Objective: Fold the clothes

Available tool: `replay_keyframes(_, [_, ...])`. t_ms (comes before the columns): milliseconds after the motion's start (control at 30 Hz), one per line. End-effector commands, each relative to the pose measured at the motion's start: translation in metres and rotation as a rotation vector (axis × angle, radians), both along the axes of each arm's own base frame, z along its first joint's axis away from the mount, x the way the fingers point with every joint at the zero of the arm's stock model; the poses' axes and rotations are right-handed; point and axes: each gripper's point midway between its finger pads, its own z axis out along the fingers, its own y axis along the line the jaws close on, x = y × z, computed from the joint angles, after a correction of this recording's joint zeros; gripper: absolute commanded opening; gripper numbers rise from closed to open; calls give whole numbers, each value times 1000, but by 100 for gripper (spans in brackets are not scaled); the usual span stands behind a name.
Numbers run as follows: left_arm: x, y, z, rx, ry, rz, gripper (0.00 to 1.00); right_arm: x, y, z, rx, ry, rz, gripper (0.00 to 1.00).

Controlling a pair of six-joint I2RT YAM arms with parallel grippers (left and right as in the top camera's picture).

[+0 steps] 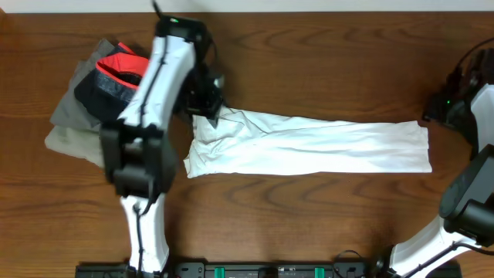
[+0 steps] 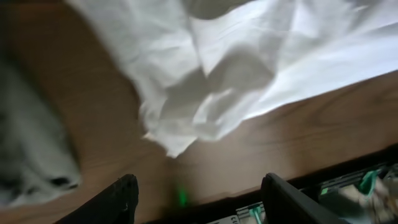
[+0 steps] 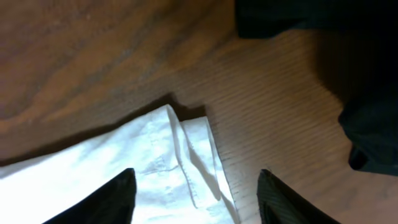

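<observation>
While left fingers (image 2: pixel 123 198) and right fingers (image 3: pixel 117 198) stand wide and empty, T-shirt (image 1: pixel 309 143) lies limp, light. Pinch hemmed corner (image 3: pixel 186 134) between right fingers; blurred crumpled end (image 2: pixel 199 106) ahead of left, probably.

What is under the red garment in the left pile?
A dark garment, then grey fabric at the bottom. The left arm covers the pile's right side, hiding the rest.

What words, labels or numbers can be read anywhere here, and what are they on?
Nothing reads clearly.
On the white sticker at the bottom edge of the left wrist view: dark letters, cut off and blurred.
On the black rail at the table's near edge: small labels, too small to read.
On the white shirt: no print showing.
</observation>
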Motion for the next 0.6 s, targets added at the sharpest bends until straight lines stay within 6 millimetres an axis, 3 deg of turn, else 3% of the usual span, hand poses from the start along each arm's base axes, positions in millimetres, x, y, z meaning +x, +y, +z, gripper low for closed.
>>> replay_keyframes(0, [1,19,37,-6,-107,48,65,1,2,4,94,-56,-20,64])
replay_keyframes(200, [15,40,64,-20,-245,145,66,-14,-3,-8,213,-48,27,65])
replay_keyframes(367, [23,47,69,-37,-287,181,66,-32,-2,-36,306,36,11,64])
replay_keyframes(567, [29,43,70,-63,-309,183,66,-29,15,-69,425,47,102,64])
